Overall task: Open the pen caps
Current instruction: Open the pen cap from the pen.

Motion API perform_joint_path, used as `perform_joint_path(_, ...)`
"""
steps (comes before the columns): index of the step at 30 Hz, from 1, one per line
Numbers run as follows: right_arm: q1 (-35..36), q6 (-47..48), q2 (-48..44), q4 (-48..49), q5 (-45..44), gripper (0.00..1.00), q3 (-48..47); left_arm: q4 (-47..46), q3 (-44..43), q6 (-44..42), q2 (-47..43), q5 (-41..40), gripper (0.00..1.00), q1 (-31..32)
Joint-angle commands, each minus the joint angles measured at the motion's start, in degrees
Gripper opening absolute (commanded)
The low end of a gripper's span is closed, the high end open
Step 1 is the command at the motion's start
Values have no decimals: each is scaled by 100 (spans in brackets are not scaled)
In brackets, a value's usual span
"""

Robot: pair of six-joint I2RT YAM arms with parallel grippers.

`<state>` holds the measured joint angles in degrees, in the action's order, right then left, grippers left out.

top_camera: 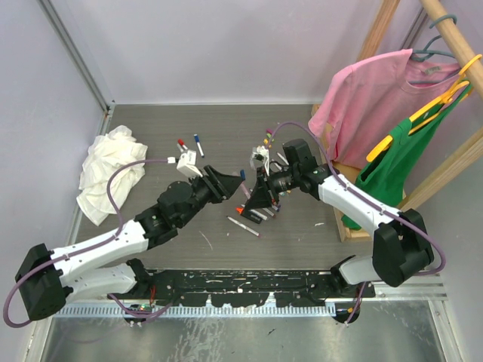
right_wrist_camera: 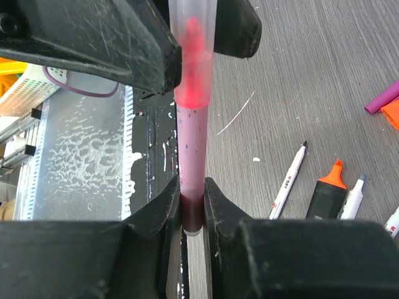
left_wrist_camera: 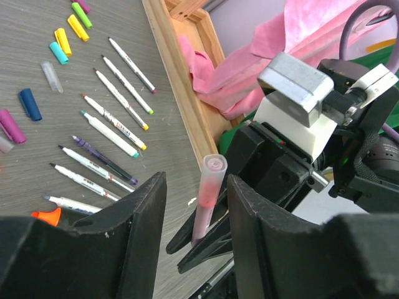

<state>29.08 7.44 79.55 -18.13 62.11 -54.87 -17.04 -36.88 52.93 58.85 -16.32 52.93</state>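
My right gripper [right_wrist_camera: 192, 187] is shut on the lower end of a pink marker pen [right_wrist_camera: 191, 140] and holds it above the table. The pen's clear cap [right_wrist_camera: 192, 31], with the red tip showing through it, is on the pen. My left gripper [left_wrist_camera: 197, 177] is open, its two fingers [left_wrist_camera: 134, 230] on either side of the cap [left_wrist_camera: 214, 169] with a gap on each side. In the top view the two grippers meet at mid-table, the left [top_camera: 229, 183] and the right [top_camera: 256, 193]. Loose caps lie on the table: yellow [left_wrist_camera: 78, 27], green [left_wrist_camera: 81, 14], teal [left_wrist_camera: 59, 53], blue [left_wrist_camera: 29, 104], purple [left_wrist_camera: 11, 124].
A row of uncapped white pens [left_wrist_camera: 112, 118] and an orange highlighter [right_wrist_camera: 330, 187] lie below the grippers. A white rag [top_camera: 112, 172] lies at the left. A wooden rack [left_wrist_camera: 181, 87] with a pink shirt [top_camera: 370, 98] and a green shirt [top_camera: 400, 162] stands at the right.
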Motion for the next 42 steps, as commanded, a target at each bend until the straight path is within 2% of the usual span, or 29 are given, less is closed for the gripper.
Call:
perform_joint_path(1,27,107,8,30,12,1,-270,-75,-420,-203,48,-195,43,25)
perform_joint_path(5,36,148,23,-6,-29,1,-278,-63,-476,-189,171,-81,36,25)
perform_joint_path(12,45,170,18,-24,-110,1,-294,-86,-452,-150,226,38,18,25)
perform_joint_path(15,46,179,17,-24,-111,3,-290,-153,-422,-185,223,86,4,30)
perform_joint_path(16,45,181,18,-24,-111,11,-293,-221,-379,-209,216,95,0,28)
perform_joint_path(19,41,151,23,-24,70,33,-310,-482,-218,-294,177,126,0,29)
perform_joint_path(21,9,-30,67,41,310,42,-353,-638,-101,-340,136,157,0,27)
perform_joint_path(28,-132,-638,39,581,620,46,-187,-1269,279,-470,33,362,0,16)
perform_joint_path(33,-148,-960,14,886,619,42,-71,-1477,346,-516,76,459,0,8)
perform_joint_path(35,-146,-1032,40,924,598,33,-65,-1596,359,-537,104,497,0,7)
perform_joint_path(39,-148,-1128,110,938,614,8,-82,-1711,332,-601,137,553,0,-88)
perform_joint_path(42,-141,-1131,114,920,644,1,-89,-1725,282,-667,60,638,0,-378)
